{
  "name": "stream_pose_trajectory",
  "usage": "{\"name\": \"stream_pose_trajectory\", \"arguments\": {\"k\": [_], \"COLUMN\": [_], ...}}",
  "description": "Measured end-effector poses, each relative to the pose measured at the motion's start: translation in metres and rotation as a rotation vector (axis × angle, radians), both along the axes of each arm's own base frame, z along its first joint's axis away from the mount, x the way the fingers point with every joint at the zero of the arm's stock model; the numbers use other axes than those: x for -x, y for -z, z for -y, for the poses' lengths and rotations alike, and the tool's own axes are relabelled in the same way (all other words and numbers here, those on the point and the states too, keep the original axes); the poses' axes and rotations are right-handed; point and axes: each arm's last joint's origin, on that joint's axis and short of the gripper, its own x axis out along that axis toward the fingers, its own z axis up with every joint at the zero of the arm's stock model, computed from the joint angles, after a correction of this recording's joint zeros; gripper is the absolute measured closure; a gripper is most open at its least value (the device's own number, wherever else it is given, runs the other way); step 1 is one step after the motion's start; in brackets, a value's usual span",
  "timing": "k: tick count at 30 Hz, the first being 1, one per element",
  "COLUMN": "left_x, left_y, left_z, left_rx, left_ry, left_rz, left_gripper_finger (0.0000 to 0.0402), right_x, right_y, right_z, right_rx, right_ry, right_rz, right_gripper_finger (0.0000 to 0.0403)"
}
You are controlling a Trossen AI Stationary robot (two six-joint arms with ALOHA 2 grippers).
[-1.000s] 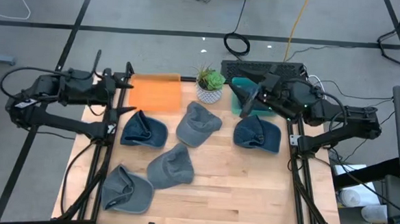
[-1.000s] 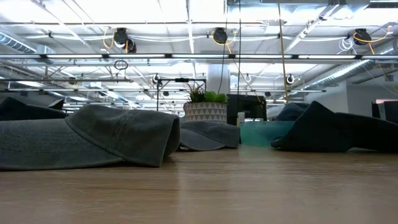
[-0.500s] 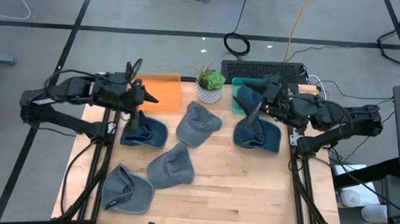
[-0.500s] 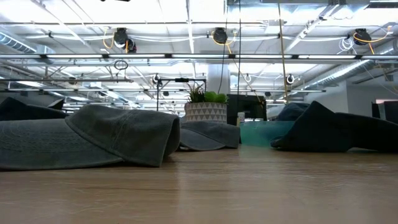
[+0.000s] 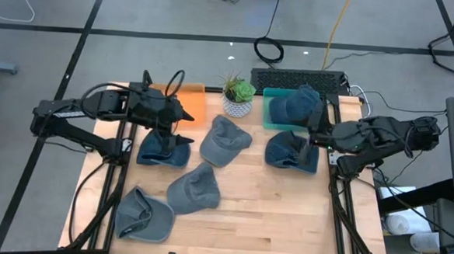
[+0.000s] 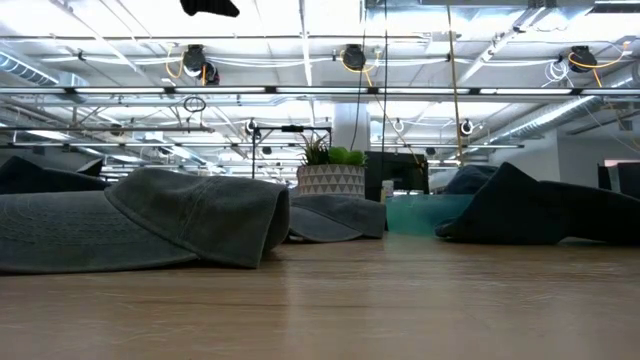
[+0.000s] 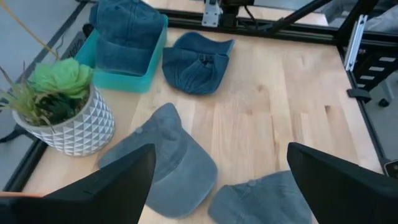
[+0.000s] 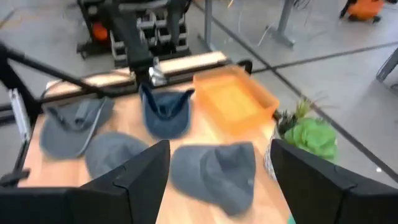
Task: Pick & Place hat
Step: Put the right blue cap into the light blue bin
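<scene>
I take the potted plant (image 5: 237,97) as my landmark: the teal bin (image 5: 276,118) sits just to its right with one blue cap (image 5: 299,104) already in it, and the orange bin (image 5: 189,102) sits just to its left, apparently with nothing in it. My left gripper (image 5: 182,125) hangs to the plant's left, above the dark blue cap (image 5: 164,148) lying near the orange bin, its jaws spread wide with nothing between them. My right gripper (image 5: 310,138) is to the plant's right, over the second dark blue cap (image 5: 291,151) beside the teal bin, and its jaws stand apart and empty too. I judge the step in hand is the descent to grasp. I'd come down over a raised fold of the crown rather than the flat brim, since the soft cloth should bunch between the fingers. Three grey caps (image 5: 225,139) lie nearer the table's middle and front; I'd avoid snagging them.
</scene>
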Motion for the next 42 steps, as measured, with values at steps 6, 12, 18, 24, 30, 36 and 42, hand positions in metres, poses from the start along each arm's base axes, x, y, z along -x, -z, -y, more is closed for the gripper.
{"name": "stream_pose_trajectory", "arguments": {"k": [6, 12, 18, 24, 30, 36, 42], "left_x": [-0.002, -0.002, -0.002, -0.002, -0.002, -0.002, -0.002], "left_y": [0.001, 0.001, 0.001, 0.001, 0.001, 0.001, 0.001], "left_z": [0.0, 0.0, -0.001, -0.001, -0.001, -0.001, -0.001], "left_rx": [0.034, 0.027, 0.025, 0.023, 0.024, 0.023, 0.023], "left_ry": [-0.022, -0.032, -0.036, -0.038, -0.038, -0.038, -0.037], "left_rz": [-0.004, -0.004, -0.004, -0.004, -0.004, -0.003, -0.003], "left_gripper_finger": [0.0019, 0.0026, 0.0034, 0.0028, 0.0023, 0.0022, 0.0023], "right_x": [0.008, 0.013, 0.014, 0.01, 0.002, -0.002, -0.005], "right_y": [-0.006, 0.009, 0.026, 0.037, 0.043, 0.045, 0.048], "right_z": [-0.003, -0.006, -0.009, -0.011, -0.013, -0.014, -0.015], "right_rx": [-0.149, -0.28, -0.323, -0.254, -0.18, -0.152, -0.148], "right_ry": [-0.018, -0.068, -0.074, -0.068, -0.124, -0.143, -0.131], "right_rz": [-0.115, -0.369, -0.614, -0.767, -0.831, -0.853, -0.868], "right_gripper_finger": [0.0127, 0.0086, 0.0079, 0.0091, 0.0094, 0.0094, 0.0094]}}
